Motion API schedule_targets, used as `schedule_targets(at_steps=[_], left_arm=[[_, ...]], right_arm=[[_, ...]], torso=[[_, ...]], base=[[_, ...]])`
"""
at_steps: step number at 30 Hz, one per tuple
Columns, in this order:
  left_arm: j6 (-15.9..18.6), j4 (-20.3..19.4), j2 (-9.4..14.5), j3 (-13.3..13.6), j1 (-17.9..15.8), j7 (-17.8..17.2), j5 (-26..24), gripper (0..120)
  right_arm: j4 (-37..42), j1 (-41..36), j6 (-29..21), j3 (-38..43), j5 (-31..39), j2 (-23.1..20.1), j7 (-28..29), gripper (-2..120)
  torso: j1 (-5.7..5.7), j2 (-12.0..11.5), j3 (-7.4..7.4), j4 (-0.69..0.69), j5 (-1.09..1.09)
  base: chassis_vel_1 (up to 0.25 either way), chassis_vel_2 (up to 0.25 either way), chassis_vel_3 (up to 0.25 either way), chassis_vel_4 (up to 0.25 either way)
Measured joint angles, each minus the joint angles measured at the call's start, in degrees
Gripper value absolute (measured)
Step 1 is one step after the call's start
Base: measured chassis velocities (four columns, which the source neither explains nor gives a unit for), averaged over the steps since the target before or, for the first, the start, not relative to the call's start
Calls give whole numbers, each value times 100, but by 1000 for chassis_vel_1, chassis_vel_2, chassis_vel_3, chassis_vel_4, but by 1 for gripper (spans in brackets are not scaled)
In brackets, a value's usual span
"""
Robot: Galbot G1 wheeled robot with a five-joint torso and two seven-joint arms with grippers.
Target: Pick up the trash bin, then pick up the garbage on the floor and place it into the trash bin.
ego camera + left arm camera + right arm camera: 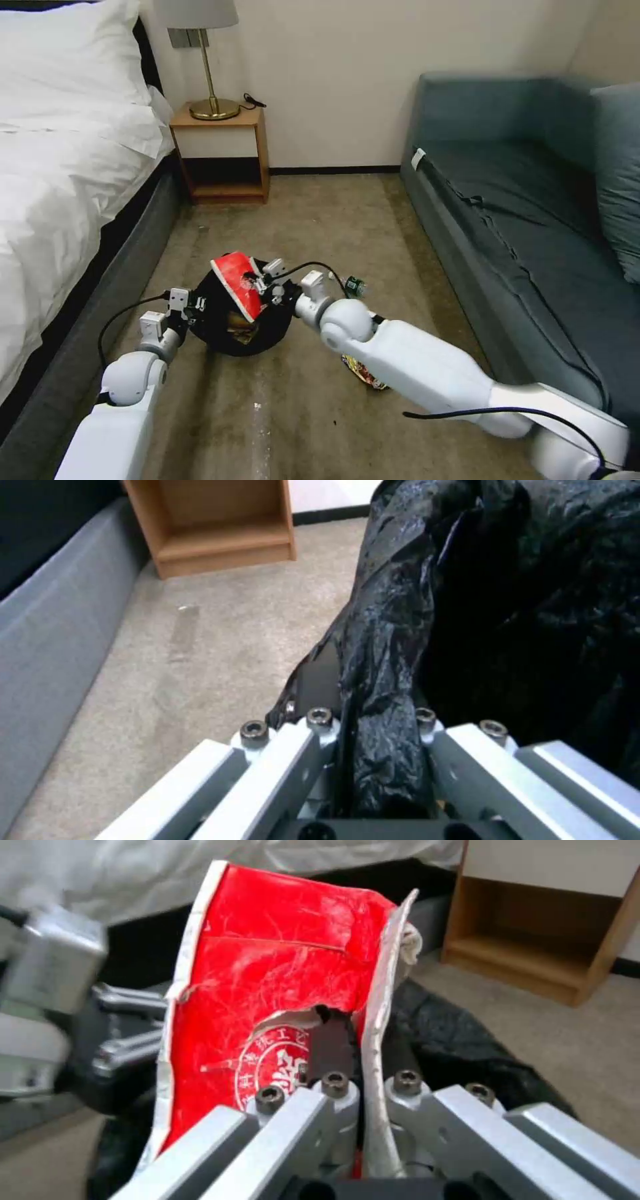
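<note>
The trash bin [220, 333], lined with a crinkled black bag [467, 605], hangs low over the carpet. My left gripper [195, 308] is shut on its rim, with the bag pinched between the fingers [320, 720]. My right gripper [268, 285] is shut on the edge of the red snack packet [237, 283], which stands tilted over the bin's mouth; the packet [267, 980] is torn near the fingertips. Something brownish [241, 328] lies inside the bin. A small clear bottle with a green label [355, 287] lies on the floor beside my right wrist. A shiny wrapper [363, 375] lies on the floor, partly hidden under my right forearm.
A bed with white linen [60, 173] runs along the left. A wooden nightstand [223, 157] with a brass lamp [213, 100] stands against the far wall. A blue-grey sofa [527, 220] lines the right. Carpet [313, 220] lies open between them.
</note>
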Motion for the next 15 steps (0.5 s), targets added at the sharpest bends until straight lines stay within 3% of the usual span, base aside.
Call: schedule_targets(at_steps=[8, 11, 15], left_arm=[[0, 86, -101, 50, -63, 9, 3, 4], [0, 104, -116, 53, -74, 9, 3, 4], [1, 106, -81, 50, -89, 15, -36, 4]], right_arm=[[-847, -68, 467, -3, -364, 283, -30, 0], [-976, -130, 550, 22, -435, 321, -19, 7], [-1062, -248, 601, 82, -541, 348, -17, 26]], torso=[[0, 0, 0, 0, 1], [0, 0, 0, -1, 0], [0, 0, -1, 0, 1]], base=[[0, 0, 0, 0], [0, 0, 0, 0], [0, 0, 0, 0]])
